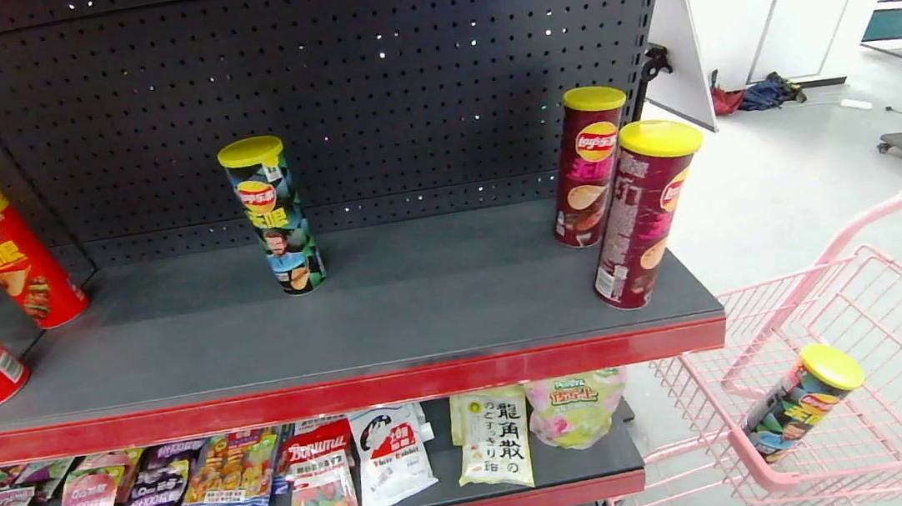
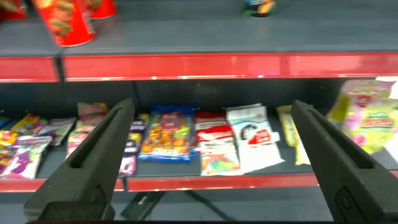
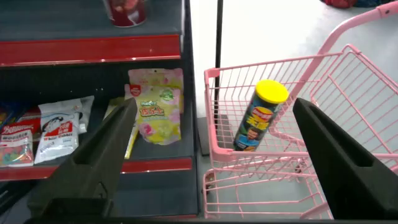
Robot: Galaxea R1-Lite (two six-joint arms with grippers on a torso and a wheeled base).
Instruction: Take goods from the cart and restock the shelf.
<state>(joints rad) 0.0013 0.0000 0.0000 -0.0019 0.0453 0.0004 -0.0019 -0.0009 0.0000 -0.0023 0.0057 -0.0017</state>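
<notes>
While spread, right claw (image 3: 214,104) faces cart (image 3: 267,157).

Top shelf (image 1: 391,318): red cans (image 1: 6,249) on my left, dark can (image 1: 273,215) mid, maroon cans (image 1: 591,164) on my right. Bags (image 1: 231,473) below. Cart (image 1: 875,217) on my right holds a tilted can (image 1: 802,400).

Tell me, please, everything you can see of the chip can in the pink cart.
The chip can is a tall, slim cylinder that looks like cardboard. It has a flat yellow lid, apparently plastic and closed. Its wrap is dark, printed in blue, green and yellow. The can is tilted, with its base low in the pink cart and its lid uppermost. It seems to lean against the wire side, in the corner nearest the shelf. It is the one item visible in the cart, and only the wire touches it.
</notes>
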